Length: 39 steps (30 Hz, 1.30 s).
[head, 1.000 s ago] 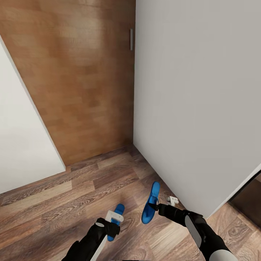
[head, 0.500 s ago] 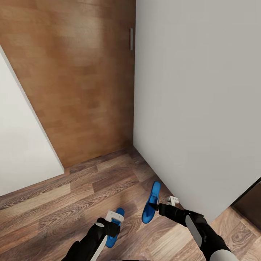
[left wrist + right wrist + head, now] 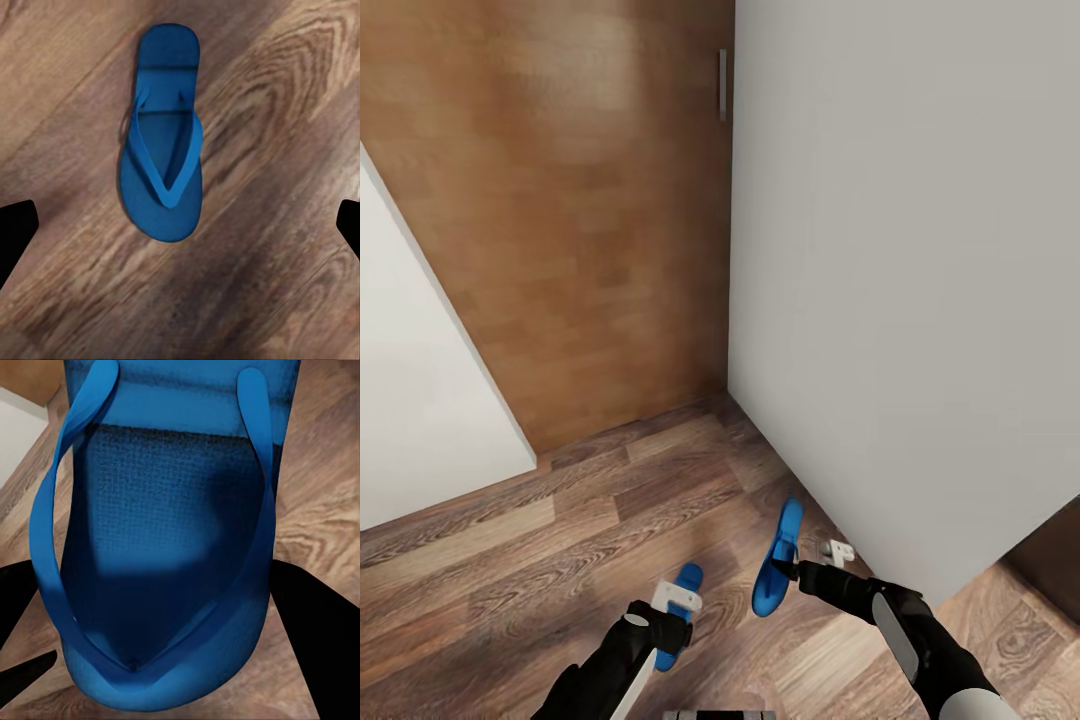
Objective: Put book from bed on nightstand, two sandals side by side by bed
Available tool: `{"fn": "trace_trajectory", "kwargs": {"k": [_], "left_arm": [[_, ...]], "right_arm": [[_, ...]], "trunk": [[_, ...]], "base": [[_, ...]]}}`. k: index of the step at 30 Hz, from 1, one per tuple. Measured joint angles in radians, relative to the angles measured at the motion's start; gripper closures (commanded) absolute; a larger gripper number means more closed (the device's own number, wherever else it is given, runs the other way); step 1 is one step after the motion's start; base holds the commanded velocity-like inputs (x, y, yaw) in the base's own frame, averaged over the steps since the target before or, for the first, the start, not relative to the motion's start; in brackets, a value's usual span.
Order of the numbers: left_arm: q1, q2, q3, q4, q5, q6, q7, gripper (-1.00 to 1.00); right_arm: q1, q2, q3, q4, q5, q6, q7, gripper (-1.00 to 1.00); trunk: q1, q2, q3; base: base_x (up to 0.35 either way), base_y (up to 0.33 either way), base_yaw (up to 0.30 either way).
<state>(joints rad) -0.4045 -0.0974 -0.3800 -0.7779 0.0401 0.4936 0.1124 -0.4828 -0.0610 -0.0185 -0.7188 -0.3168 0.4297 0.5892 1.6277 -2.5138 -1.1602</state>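
Two sandals logged | one (image 3: 776, 560) was clamped by right gripper (image 3: 794, 571) | other (image 3: 163, 135) lay flat on floor (image 3: 560, 540), left gripper (image 3: 672, 625) spread apart above

Right side: white wall (image 3: 900, 300) stands close beside the held sandal (image 3: 776, 560), blocking passage.
Ahead: brown wooden door (image 3: 580, 220) closes the corner.
Left: bare wood-plank floor (image 3: 510, 570), open.
Below left gripper (image 3: 672, 610): second sandal (image 3: 163, 172) flat on the floor.
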Motion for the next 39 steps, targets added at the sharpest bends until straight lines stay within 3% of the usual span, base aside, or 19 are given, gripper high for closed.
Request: {"fn": "trace_trajectory", "kwargs": {"k": [39], "left_arm": [[0.000,-0.001,0.000,0.000,0.000,0.000,0.005,-1.00]], "right_arm": [[0.000,0.000,0.000,-0.002,0.000,0.001,0.000,1.00]], "trunk": [[0.018,-0.009,-0.151]], "base": [[0.000,0.000,0.000]]}}
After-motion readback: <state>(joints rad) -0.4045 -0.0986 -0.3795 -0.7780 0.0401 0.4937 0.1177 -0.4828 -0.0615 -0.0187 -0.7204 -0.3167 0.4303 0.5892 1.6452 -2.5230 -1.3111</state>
